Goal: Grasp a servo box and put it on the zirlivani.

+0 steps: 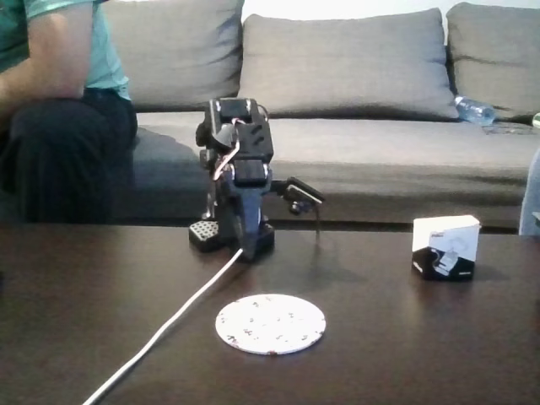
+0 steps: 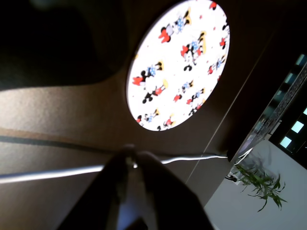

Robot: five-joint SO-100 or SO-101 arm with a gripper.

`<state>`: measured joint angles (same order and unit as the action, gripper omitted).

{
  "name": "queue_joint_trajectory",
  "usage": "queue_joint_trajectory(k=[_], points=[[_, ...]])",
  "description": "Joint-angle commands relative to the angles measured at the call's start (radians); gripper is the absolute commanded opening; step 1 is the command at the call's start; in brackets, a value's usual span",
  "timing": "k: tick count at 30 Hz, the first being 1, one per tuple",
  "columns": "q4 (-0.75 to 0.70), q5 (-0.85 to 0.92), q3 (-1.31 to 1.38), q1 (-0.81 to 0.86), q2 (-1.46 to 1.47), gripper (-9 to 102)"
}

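The servo box (image 1: 447,246), white on top and black below, stands on the dark table at the right in the fixed view. The zirlivani (image 1: 270,323) lies flat in the middle foreground, a round white disc. In the wrist view the zirlivani (image 2: 180,64) shows small cartoon figures and lies ahead of the fingers. My arm sits folded at the back of the table. My gripper (image 1: 314,199) points mostly down, well left of the box and above the table. In the wrist view my gripper (image 2: 130,153) has its fingertips together with nothing between them.
A white cable (image 1: 181,316) runs from the arm's base (image 1: 232,236) to the front left, passing the disc. A grey sofa (image 1: 363,101) stands behind the table with a seated person (image 1: 59,110) at the left and a bottle (image 1: 475,110) at the right.
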<state>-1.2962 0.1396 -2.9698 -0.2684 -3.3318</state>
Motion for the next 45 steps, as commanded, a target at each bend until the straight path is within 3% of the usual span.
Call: queue_joint_trajectory(k=[1, 40, 45], points=[[-0.060, 0.005, 0.006, 0.014, 0.025, 0], [-0.058, -0.003, 0.012, 0.017, 0.025, 0], [-0.054, -0.072, 0.423, 0.048, 0.058, 0]])
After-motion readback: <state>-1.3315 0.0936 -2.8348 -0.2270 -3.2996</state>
